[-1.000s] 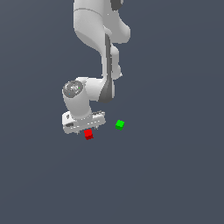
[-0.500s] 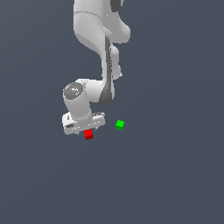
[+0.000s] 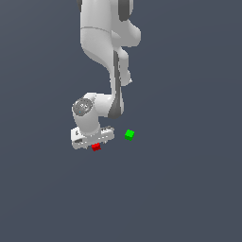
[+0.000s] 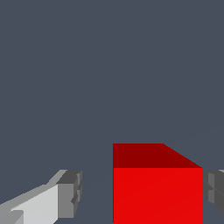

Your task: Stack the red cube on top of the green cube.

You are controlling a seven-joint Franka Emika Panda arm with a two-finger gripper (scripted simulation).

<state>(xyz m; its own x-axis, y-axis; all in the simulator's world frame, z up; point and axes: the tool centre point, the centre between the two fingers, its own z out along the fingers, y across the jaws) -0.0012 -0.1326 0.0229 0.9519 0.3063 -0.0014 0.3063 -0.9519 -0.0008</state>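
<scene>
While the claw (image 4: 142, 192) is lowered over the bench, its fingers (image 4: 70, 194) are spread around the red cube (image 4: 157, 188) | one pad touching, one apart | green cube (image 3: 129, 134) seen near, to the exterior view's right.

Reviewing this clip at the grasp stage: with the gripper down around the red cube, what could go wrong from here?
1. In the wrist view the red cube sits off-centre between the fingers, near one and apart from the other; closing may shove or twist it.
2. The gripper is open, so lifting now would leave the cube behind.
3. The green cube lies close by; a skewed grasp could spoil the stack.
</scene>
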